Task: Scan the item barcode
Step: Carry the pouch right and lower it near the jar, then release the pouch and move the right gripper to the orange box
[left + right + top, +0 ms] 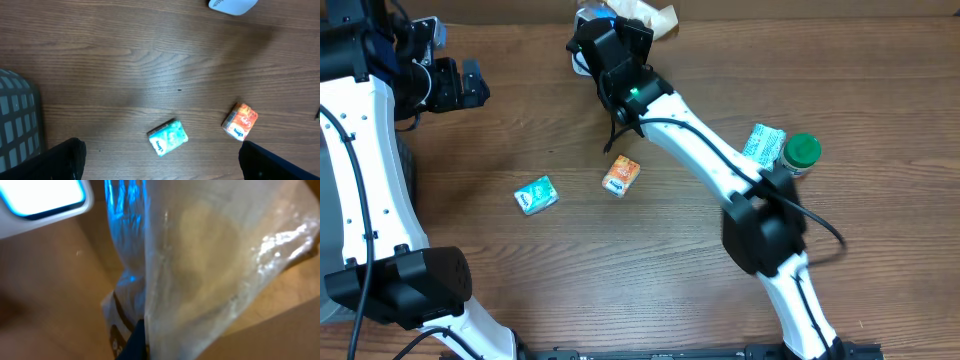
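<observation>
Overhead: At 12 o'clock on table [520,130], find R gripper [608,35] pinched fully shut on clear plastic bag [652,18], just beside scanner [584,20] w/ blue glow. Judged as the presenting step, scan not yet confirmed. At 10 o'clock, see L gripper [460,85] spread wide w/ nothing in it, well apart from bag. Near centre, note teal packet [536,194] & orange packet [621,175]. At 3 o'clock, green-capped bottle [802,153] just beside blue-white sachet [763,142]. Leave these alone for now.

L wrist: Confirms wide, empty spread, w/ fingers [60,160] at 7 & 5 o'clock. Shows teal packet [167,137] at 6, orange packet [240,121] at 4, white scanner corner [232,5] at 1. Also grey gridded thing [15,125] at 9; can't tell what.

R wrist: Shows lit scanner window [42,195] at 11 o'clock, bag film [215,270] filling centre to 3, blue light streaking it at 12. Can't spot barcode, hidden or blurred; dark print at 7, unreadable. One dark fingertip [134,342] at 6, on bag's lower part.

To do it well: roll wrist slowly till printed face squares to window. Avoid glare & wrinkles across code. Hover near window w/o touching. Pause there briefly. Grip firmly, as thin film prob slips. Park L arm clear of beam.
</observation>
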`<action>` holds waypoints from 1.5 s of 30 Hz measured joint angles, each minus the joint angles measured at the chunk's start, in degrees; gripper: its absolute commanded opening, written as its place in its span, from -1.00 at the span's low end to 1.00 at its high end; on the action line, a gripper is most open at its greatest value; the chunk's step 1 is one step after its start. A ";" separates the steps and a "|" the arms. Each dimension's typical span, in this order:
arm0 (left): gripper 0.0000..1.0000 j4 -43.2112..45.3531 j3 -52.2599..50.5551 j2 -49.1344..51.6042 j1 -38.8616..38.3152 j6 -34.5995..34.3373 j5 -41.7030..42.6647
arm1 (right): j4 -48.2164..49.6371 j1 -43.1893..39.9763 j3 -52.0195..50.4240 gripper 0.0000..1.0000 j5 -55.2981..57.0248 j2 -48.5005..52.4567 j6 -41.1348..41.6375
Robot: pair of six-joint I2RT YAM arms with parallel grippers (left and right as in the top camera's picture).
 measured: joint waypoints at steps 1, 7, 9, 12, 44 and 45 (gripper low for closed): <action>0.99 -0.04 0.00 0.00 0.00 0.00 -0.02 | -5.55 0.72 -0.02 -0.92 -2.08 -2.91 2.32; 0.99 -0.09 0.00 0.00 0.00 0.00 0.00 | -27.06 3.32 0.24 -0.92 -20.85 -18.49 25.35; 0.99 -0.04 0.00 0.02 0.00 0.00 0.00 | -34.62 2.56 0.33 -0.92 -26.01 -22.16 34.34; 0.99 0.00 0.00 0.00 0.00 0.00 0.00 | -45.38 -0.28 0.46 -0.92 -33.09 -26.67 47.25; 0.99 -0.02 0.00 0.00 0.00 0.00 -0.02 | -48.43 -30.86 -34.67 0.41 -42.40 -26.38 68.91; 0.99 -0.04 0.00 0.02 0.00 0.00 -0.02 | -49.09 -30.86 -33.38 0.39 -43.78 -26.38 68.94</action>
